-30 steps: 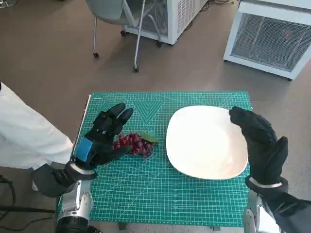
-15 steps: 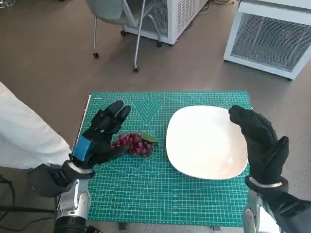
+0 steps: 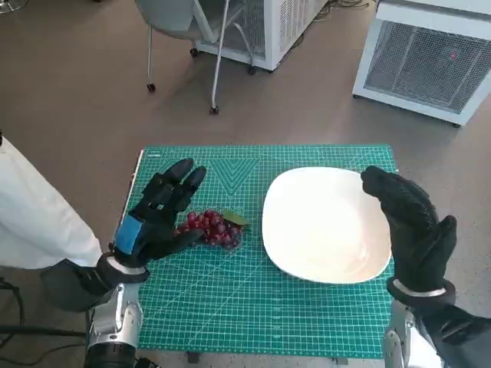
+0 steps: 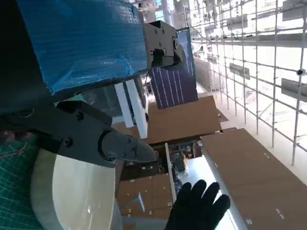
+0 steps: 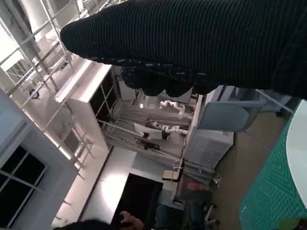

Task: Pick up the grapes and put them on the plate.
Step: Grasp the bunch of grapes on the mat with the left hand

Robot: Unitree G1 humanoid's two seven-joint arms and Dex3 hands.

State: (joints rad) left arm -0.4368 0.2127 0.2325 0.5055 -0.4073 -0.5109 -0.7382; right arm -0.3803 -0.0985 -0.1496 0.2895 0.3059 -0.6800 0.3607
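Note:
A bunch of red grapes [image 3: 213, 228] with a green leaf lies on the green cutting mat [image 3: 253, 314], just left of the white plate [image 3: 326, 223]. My left hand [image 3: 157, 213] hovers over the grapes' left side with fingers spread, holding nothing. My right hand [image 3: 408, 222] is raised at the plate's right edge, fingers apart and empty. The left wrist view shows the plate [image 4: 72, 191] and the gloved right hand [image 4: 197, 208] beyond it; the grapes are hidden there. The glove [image 5: 192, 43] fills the top of the right wrist view.
A person in white clothing [image 3: 38, 222] stands at the table's left side. A chair [image 3: 192, 31] and white cabinets [image 3: 430, 54] stand on the floor beyond the table.
My left hand has barely moved. The person's white clothing has pulled away to the left. The right hand has not moved.

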